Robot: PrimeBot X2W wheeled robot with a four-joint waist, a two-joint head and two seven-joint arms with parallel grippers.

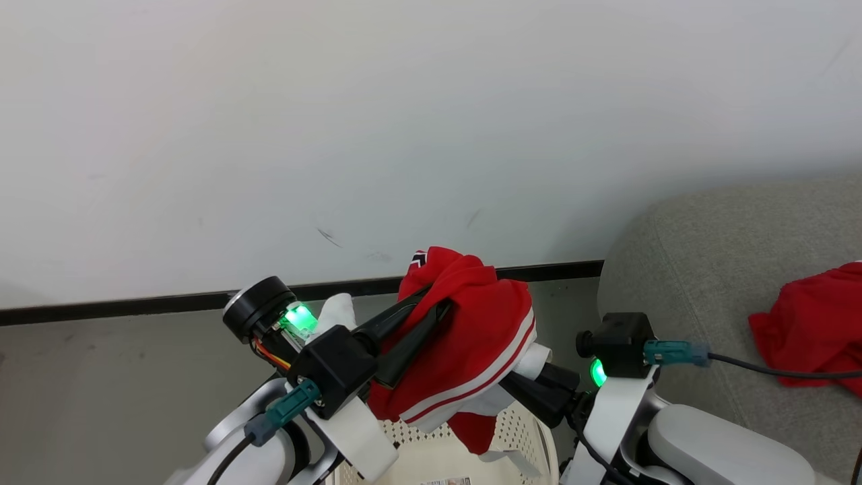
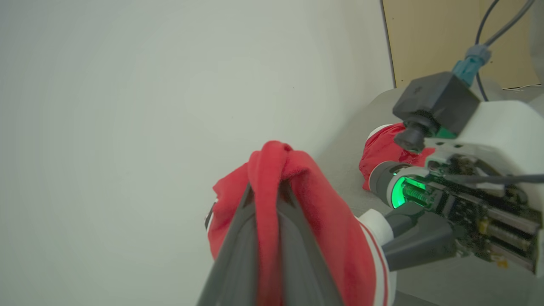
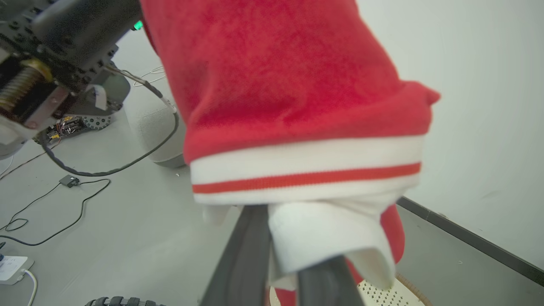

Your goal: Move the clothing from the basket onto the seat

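Note:
A red garment of the clothing (image 1: pixel 471 330), with a white striped hem, hangs in the air above the basket (image 1: pixel 518 431). My left gripper (image 1: pixel 438 303) is shut on its upper fold, and the red cloth drapes over both fingers in the left wrist view. My right gripper (image 1: pixel 539 377) reaches in from the right. Its fingers (image 3: pixel 250 255) are closed on the white cuff (image 3: pixel 314 238) at the garment's lower edge, with their tips covered by cloth. A second red garment (image 1: pixel 818 330) lies on the grey seat (image 1: pixel 707 256) at the right.
A white wall with a black baseboard (image 1: pixel 135 303) stands straight ahead above the grey floor (image 1: pixel 101 391). In the right wrist view, cables (image 3: pixel 63 221) and a white power strip (image 3: pixel 12 267) lie on the floor.

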